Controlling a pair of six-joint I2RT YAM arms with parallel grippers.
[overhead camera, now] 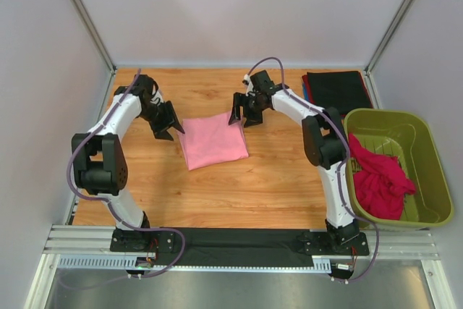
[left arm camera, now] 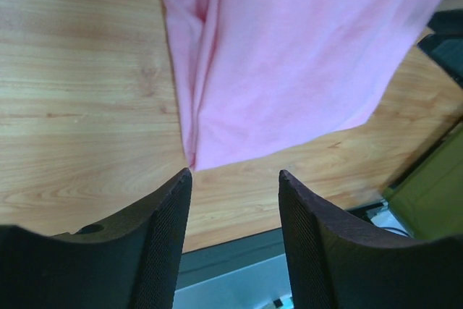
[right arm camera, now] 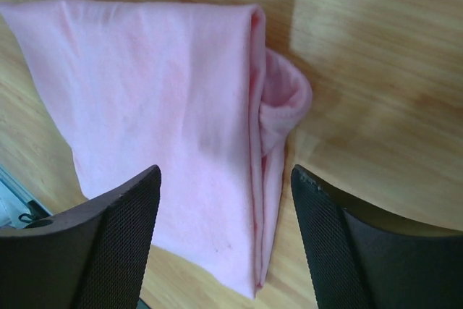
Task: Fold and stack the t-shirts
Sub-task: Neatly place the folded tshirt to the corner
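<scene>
Shirt folding on the table [overhead camera: 239, 200]: a light pink t-shirt [overhead camera: 213, 141] lies folded flat at the middle, with a robot gripper at each of its far corners.

The left gripper [overhead camera: 168, 127] hangs just beside the shirt's far left corner and the right gripper [overhead camera: 244, 110] at its far right corner. Both wrist views show the fingers spread apart with nothing between them, and the pink cloth lying on the wood just beyond the tips. A stack of folded t-shirts [overhead camera: 336, 90] sits in the far right corner of the table, black on top, with thin red and blue edges showing along its left side. An olive-green tub [overhead camera: 427, 151] stands at the right edge, nearer the arm bases, and a magenta-red t-shirt [overhead camera: 380, 180] lies crumpled inside it.
</scene>
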